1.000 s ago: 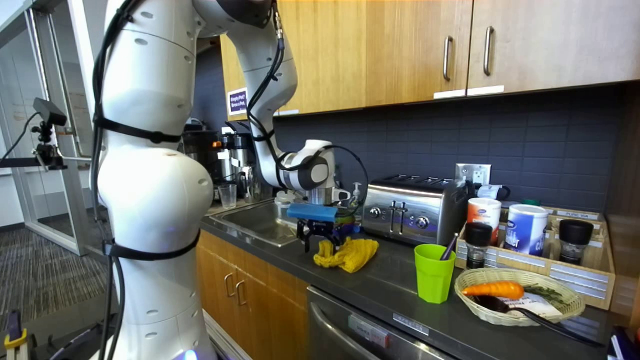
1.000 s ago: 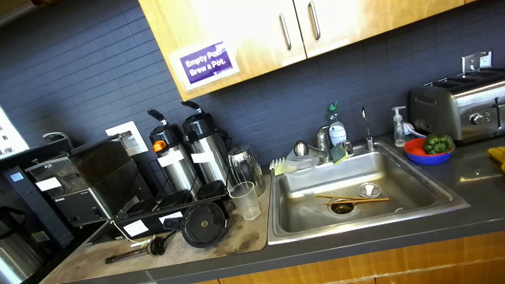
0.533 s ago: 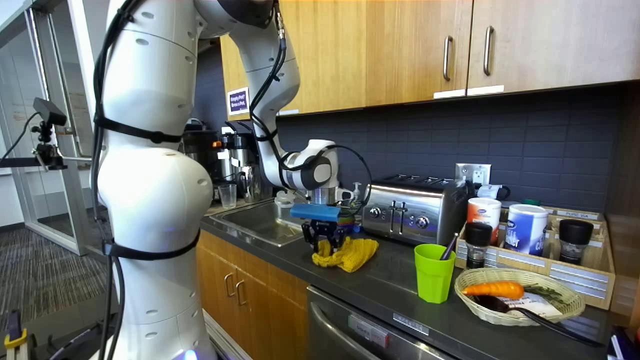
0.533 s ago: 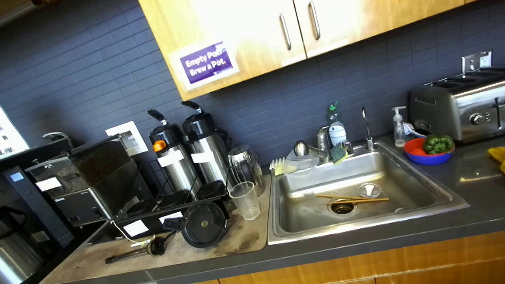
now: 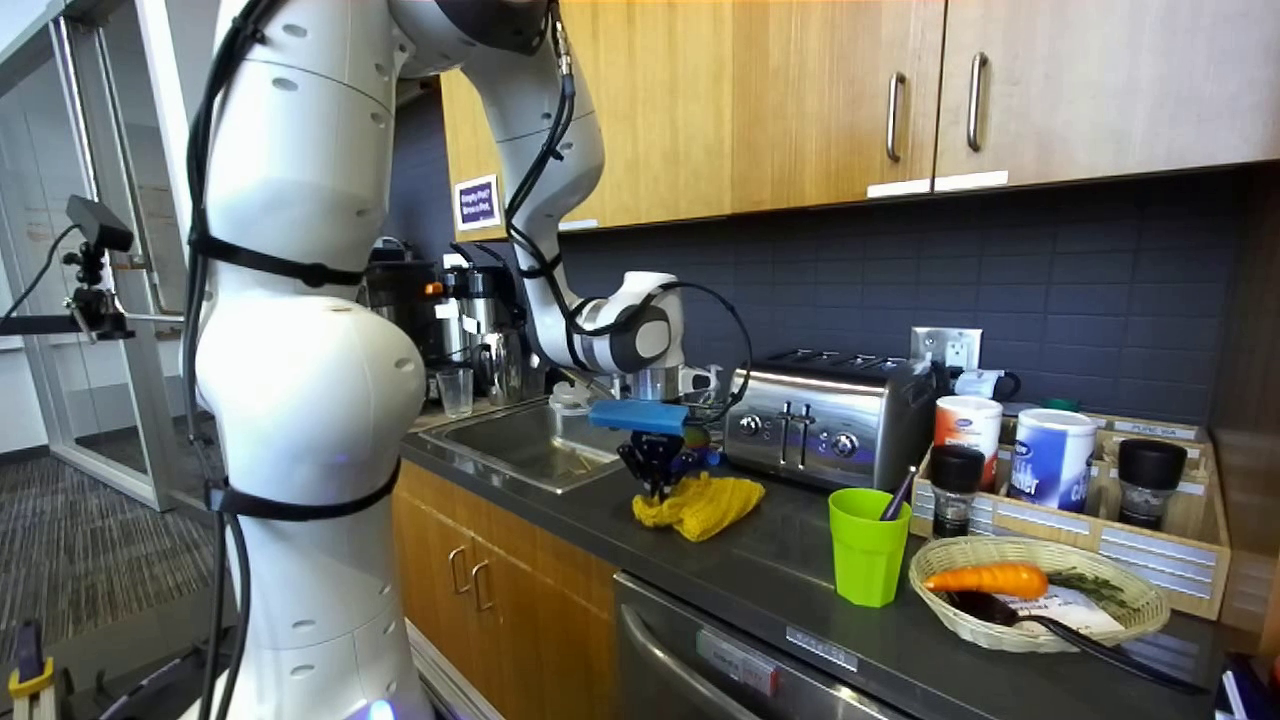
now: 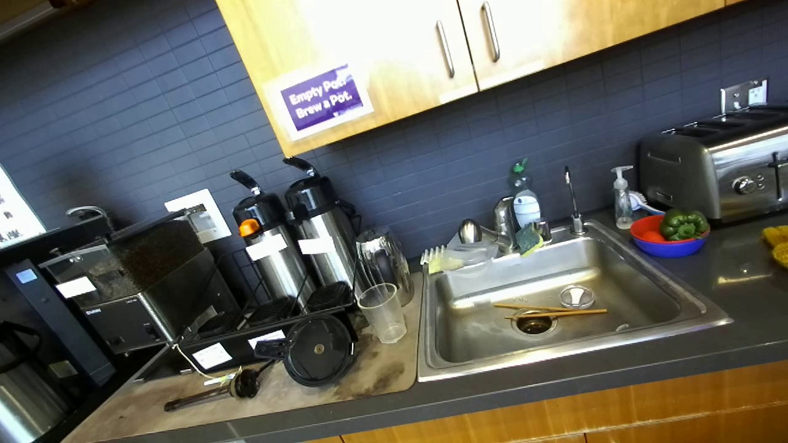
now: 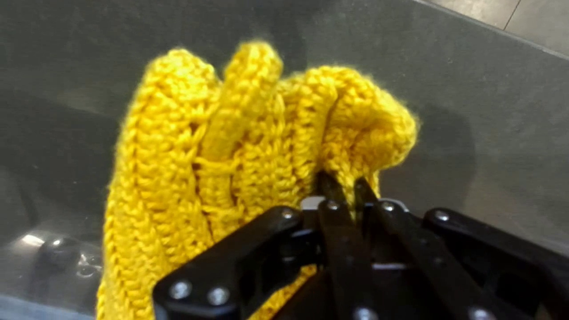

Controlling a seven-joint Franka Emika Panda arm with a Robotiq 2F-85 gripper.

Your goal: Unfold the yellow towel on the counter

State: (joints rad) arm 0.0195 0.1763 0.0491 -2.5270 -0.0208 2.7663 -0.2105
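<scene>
The yellow towel [image 7: 164, 186], a thick knit, lies bunched in folds on the dark counter [image 5: 775, 570]. In the wrist view my gripper [image 7: 344, 180] is shut on it, with a narrow ridge of the knit pinched between the fingertips near one side of the bundle. From an exterior view the gripper [image 5: 660, 492] points down into the end of the towel [image 5: 712, 507] nearer the sink. Only a corner of the towel [image 6: 779, 243] enters the frame in an exterior view, where the gripper is out of sight.
Behind the towel stands a steel toaster [image 5: 805, 430]. A green cup [image 5: 868, 555] and a wicker basket [image 5: 985, 630] with a carrot sit along the counter. The sink [image 6: 554, 348] and a blue bowl [image 6: 668, 248] holding a green pepper are on the towel's opposite side.
My gripper's fingers have come together from wide apart, catching a fold of the towel. Gripper and towel have shifted slightly toward the toaster side.
</scene>
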